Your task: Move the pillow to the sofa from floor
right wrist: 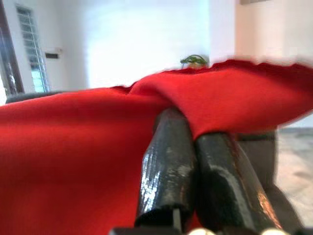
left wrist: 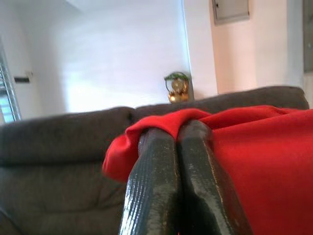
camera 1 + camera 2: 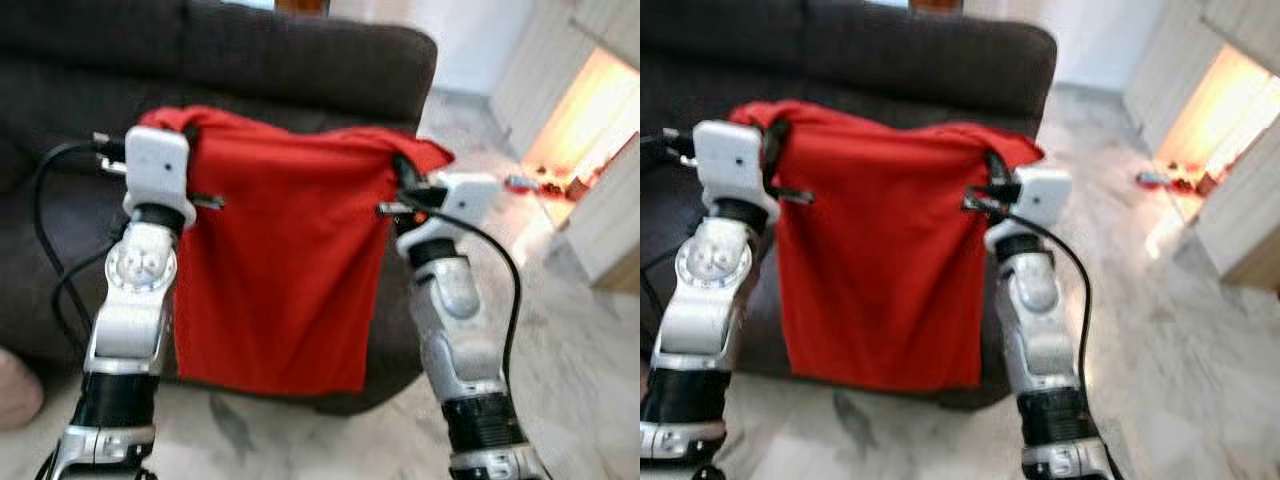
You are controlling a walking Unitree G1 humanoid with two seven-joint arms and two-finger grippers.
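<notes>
A red pillow [image 3: 285, 260] hangs flat and limp between my two arms, lifted off the floor in front of the dark sofa [image 3: 300, 60]. My left gripper [image 3: 185, 128] is shut on the pillow's upper left corner, and my right gripper [image 3: 400, 165] is shut on its upper right corner. In the left wrist view the black fingers [image 2: 161, 181] pinch a fold of red cloth [image 2: 264, 156]. The right wrist view has the fingers [image 1: 171, 166] clamped on the red fabric [image 1: 73, 147] too. The pillow's lower edge hangs well clear of the floor.
The dark sofa spans the back, its armrest end [image 3: 410, 70] behind the pillow's right corner. Pale marble floor [image 3: 560, 330] runs to the right towards light wooden cabinets [image 3: 610, 190]. Small items [image 3: 545, 182] lie on the floor far right. A pinkish object [image 3: 15, 390] sits at the left edge.
</notes>
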